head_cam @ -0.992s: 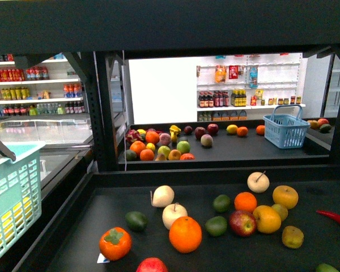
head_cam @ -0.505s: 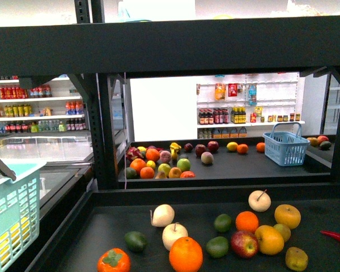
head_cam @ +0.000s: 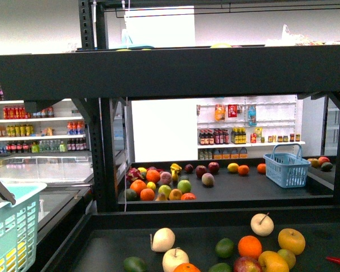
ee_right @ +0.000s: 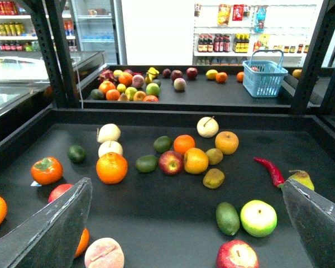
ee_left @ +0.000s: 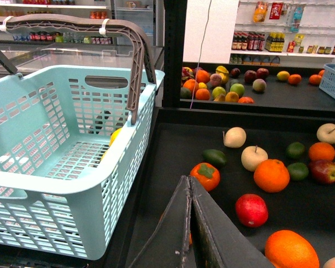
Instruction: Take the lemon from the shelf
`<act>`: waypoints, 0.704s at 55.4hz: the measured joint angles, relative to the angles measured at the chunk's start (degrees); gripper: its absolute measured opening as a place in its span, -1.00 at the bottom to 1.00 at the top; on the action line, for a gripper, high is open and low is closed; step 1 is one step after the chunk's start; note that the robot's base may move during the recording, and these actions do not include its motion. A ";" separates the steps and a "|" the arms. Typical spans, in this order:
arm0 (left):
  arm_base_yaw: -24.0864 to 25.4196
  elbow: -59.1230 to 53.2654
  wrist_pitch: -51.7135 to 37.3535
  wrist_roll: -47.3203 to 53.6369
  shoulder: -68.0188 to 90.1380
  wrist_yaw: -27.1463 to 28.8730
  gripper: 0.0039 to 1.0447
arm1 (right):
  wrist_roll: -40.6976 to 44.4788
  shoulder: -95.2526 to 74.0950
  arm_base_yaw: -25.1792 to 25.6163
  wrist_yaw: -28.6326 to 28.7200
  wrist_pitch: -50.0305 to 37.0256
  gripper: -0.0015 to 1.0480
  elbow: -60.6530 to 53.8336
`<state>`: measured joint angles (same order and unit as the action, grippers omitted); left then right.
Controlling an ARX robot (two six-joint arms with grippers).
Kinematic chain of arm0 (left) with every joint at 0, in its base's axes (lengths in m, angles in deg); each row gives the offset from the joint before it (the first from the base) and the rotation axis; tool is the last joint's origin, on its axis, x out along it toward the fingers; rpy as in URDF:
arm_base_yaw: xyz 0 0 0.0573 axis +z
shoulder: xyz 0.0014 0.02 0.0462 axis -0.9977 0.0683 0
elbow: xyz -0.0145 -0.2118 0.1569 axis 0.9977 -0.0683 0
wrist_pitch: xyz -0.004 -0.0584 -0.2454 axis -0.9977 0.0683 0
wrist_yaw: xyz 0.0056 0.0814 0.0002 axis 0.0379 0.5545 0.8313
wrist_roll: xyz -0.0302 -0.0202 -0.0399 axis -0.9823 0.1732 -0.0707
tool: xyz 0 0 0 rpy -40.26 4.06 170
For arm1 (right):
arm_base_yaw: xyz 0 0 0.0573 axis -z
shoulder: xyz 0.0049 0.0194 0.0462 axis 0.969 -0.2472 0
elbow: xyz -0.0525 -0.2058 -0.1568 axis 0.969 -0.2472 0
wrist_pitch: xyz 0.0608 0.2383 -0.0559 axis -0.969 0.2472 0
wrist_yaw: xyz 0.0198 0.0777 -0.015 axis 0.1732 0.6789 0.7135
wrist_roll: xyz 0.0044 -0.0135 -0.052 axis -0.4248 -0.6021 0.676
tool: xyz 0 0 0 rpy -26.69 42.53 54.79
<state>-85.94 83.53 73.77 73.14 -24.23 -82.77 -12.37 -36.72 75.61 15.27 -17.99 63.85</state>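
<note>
– Change since a moment back?
– Front view lifted: top tier of black metal-framed shelf [head_cam: 170, 71] now showing, near-tray fruit sunk low.
– Lemon?
– Probably bright yellow oval lemon [head_cam: 233, 168] on far dark tray, just beside small orange tangerine [head_cam: 243, 169], well apart from both arms. Searching stage, seemingly.
– Jaws?
– Left gripper [ee_left: 187, 181] pressed together, empty; right gripper [ee_right: 185, 184] spread wide.

Black shelf [ee_right: 156, 223] tray carries scattered fruit and 1 red chili [ee_right: 271, 170].
</note>
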 joint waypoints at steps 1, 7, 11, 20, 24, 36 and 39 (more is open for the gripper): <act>0.00 -0.07 0.13 0.02 -0.22 -0.02 -0.96 | 0.00 0.00 0.00 0.00 0.00 0.95 0.00; 0.00 -1.38 2.36 0.02 -4.04 0.07 -0.96 | 0.02 0.00 0.00 0.00 0.00 0.95 0.00; -0.02 -2.03 9.11 0.04 -10.51 0.20 -0.96 | 0.02 0.00 0.00 -0.02 0.00 0.95 0.00; -0.02 -2.05 9.49 0.04 -11.85 0.11 -0.96 | 0.00 0.00 0.00 0.00 0.00 0.95 0.00; -0.02 -2.03 9.51 0.04 -11.87 0.09 -0.96 | 0.02 0.00 0.00 0.00 0.00 0.95 0.00; -0.02 -2.03 9.57 0.04 -11.87 0.09 -0.25 | 0.02 0.00 0.00 0.00 0.00 0.95 0.00; -0.02 -2.03 9.57 0.04 -11.87 0.09 -0.07 | 0.02 0.00 0.00 0.00 0.00 0.95 0.00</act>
<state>-85.97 81.50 83.34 73.19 -36.10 -82.68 -12.34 -36.72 75.61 15.27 -17.99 63.85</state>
